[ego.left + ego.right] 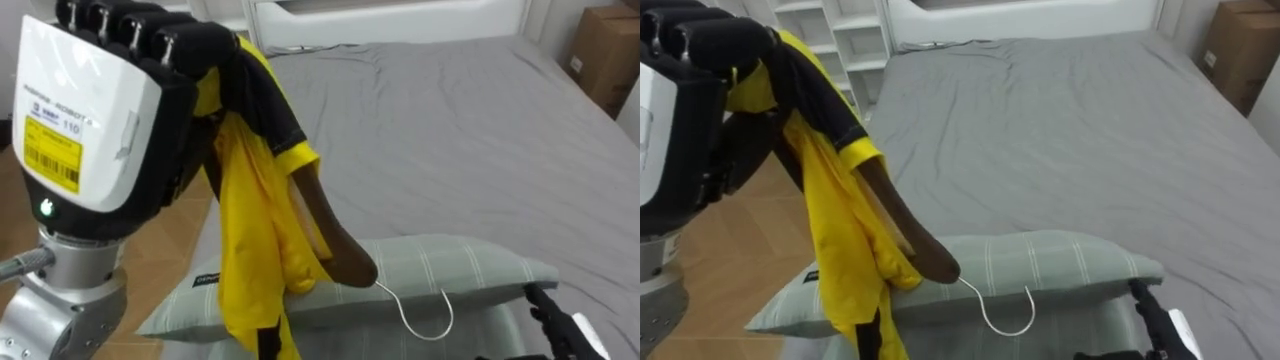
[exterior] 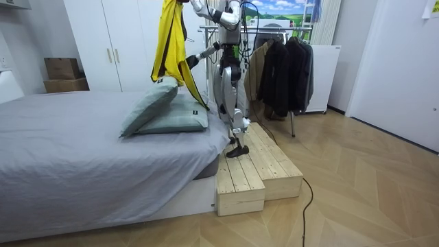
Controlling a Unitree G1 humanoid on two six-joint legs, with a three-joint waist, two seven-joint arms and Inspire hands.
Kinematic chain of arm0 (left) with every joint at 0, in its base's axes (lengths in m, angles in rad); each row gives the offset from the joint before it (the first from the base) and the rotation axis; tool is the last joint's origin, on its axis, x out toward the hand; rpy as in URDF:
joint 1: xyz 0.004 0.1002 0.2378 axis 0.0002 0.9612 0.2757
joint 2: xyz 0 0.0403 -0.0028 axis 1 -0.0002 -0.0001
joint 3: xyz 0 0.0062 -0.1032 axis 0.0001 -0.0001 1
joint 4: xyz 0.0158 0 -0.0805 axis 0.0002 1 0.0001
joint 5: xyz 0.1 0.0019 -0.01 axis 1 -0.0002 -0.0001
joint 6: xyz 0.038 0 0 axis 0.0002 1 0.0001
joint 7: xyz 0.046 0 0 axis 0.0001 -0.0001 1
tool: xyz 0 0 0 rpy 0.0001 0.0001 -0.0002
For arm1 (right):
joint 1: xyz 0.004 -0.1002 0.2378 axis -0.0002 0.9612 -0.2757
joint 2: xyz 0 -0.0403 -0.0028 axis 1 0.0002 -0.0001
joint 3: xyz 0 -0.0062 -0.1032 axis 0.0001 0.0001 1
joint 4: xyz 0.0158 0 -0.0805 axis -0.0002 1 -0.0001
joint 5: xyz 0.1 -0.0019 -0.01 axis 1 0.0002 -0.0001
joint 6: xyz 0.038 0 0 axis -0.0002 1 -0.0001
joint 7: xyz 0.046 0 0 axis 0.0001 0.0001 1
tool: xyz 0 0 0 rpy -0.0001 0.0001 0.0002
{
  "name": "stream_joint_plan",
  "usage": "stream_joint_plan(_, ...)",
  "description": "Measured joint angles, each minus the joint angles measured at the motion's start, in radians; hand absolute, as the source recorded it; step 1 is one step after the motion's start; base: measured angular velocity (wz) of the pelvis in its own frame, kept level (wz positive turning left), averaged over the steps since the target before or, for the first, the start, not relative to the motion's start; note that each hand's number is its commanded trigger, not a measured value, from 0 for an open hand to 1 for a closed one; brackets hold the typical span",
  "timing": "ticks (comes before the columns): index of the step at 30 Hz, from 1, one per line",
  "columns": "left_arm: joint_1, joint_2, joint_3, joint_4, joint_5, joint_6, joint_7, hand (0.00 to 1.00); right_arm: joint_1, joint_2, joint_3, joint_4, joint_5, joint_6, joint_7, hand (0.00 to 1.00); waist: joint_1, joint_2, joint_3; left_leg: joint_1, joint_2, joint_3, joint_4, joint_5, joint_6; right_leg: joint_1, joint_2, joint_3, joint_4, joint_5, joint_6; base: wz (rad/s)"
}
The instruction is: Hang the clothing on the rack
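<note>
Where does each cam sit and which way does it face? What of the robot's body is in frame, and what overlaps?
Left eye view: on the head, looking down at bed and pillow; left hand upper left, fingers curled round shirt with hanger; right hand lower right.
Right eye view: same head, same scene; both hands at the edges.
Room view: beside the bed, facing the robot, head out of frame, on wooden steps, rack behind.
Shared: all three show shirt and bed.

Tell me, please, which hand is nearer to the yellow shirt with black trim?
Left. The left hand grips the yellow shirt at its top; the right hand is low, apart to its right.
</note>
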State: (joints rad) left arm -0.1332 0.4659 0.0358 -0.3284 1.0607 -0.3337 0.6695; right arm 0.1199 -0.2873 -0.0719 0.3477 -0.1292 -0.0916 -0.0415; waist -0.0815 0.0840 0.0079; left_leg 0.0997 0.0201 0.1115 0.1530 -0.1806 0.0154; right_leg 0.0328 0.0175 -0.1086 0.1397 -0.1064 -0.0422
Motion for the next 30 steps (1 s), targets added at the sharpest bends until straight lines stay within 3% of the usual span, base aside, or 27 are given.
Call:
stream_joint_plan(6, 0.000, 0.020, -0.001, 0.000, 0.003, 0.021, -0.006, 1.00, -0.001, -0.014, 0.002, -0.213, 0.001, -0.011, -0.004, 0.00, 0.007, -0.008, 0.0001, 0.004, 0.004, 0.023, -0.001, 0.000, 0.000, 0.002, 0.001, -0.001, -0.001, 0.000, 0.000, -0.01)
stream_joint_plan(17, 0.000, 0.020, -0.001, 0.000, 0.003, 0.075, -0.005, 1.00, -0.002, -0.014, 0.014, -0.222, -0.033, -0.002, 0.011, 0.00, 0.035, -0.008, -0.0006, 0.014, 0.003, 0.038, -0.003, 0.000, 0.000, 0.001, 0.002, 0.016, 0.005, 0.000, 0.000, -0.05)
stream_joint_plan(30, 0.006, 0.016, -0.002, 0.000, 0.011, 0.120, -0.006, 1.00, -0.002, -0.014, 0.013, -0.222, 0.003, 0.007, 0.036, 0.00, 0.031, -0.001, -0.0058, 0.018, 0.003, 0.049, -0.002, 0.000, 0.000, -0.004, 0.002, 0.024, 0.014, 0.001, -0.001, -0.02)
